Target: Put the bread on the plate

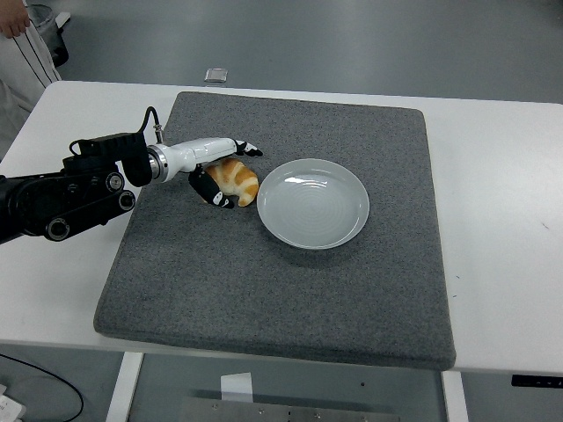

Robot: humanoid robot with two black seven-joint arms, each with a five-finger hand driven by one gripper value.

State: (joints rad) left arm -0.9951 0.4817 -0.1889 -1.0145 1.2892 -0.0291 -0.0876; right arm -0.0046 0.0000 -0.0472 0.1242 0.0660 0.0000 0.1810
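A golden croissant, the bread (236,180), lies on the grey mat just left of the white plate (312,207), close to its rim. The plate holds nothing. My left hand (239,176) reaches in from the left and straddles the bread. Its fingers (247,149) stretch over the bread's far side, and its thumb (217,196) sits at the near left side. The hand looks open, not clamped on the bread. The right arm is out of view.
The grey mat (264,281) covers most of the white table (501,220). A person (19,48) stands at the top left corner, beyond the table. A small grey object (215,76) lies on the floor behind the table.
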